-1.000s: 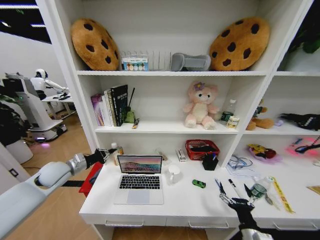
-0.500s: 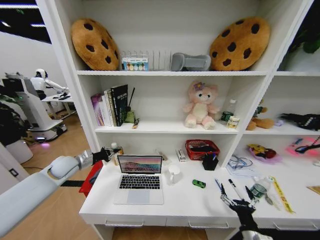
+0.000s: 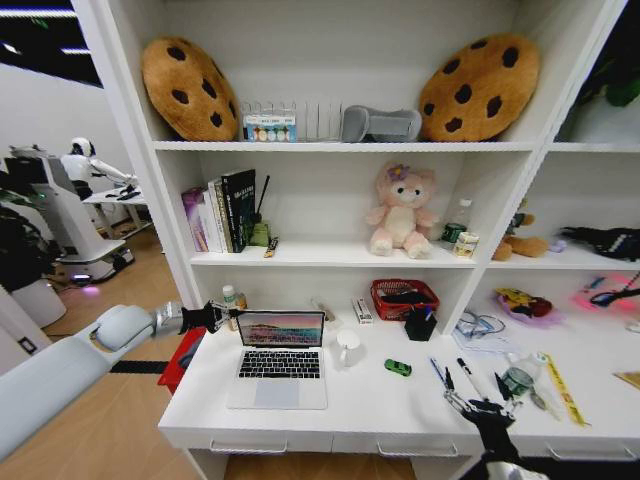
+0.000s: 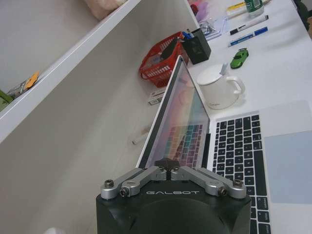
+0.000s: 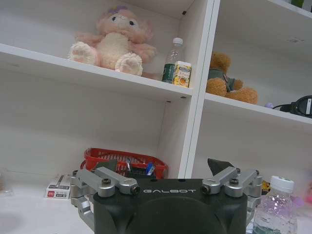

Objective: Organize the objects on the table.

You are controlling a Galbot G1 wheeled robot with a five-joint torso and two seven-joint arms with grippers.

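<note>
Right gripper (image 3: 477, 396) at the near edge of the white surface (image 3: 350, 405), fingers spread wide and holding nothing; its dark tips stand just in front of the blue pen (image 3: 437, 371) and black pen (image 3: 464, 367). Small clear bottle (image 3: 517, 380) stands beside that gripper toward the robot's right, next to a yellow ruler (image 3: 563, 388).

Silver laptop (image 3: 280, 358) sits open near the front left of the surface, screen lit. White mug (image 3: 348, 347) stands just right of the laptop; green toy car (image 3: 398, 368) lies apart from both, between mug and pens.

Left gripper (image 3: 225, 314) hovers at the left edge of the laptop screen, at lid height; fingers closed together, nothing between them. Left wrist view looks along the lid edge (image 4: 163, 114).

Farther back: black pen holder (image 3: 420, 323) and red basket (image 3: 404, 297) against the rear wall.
</note>
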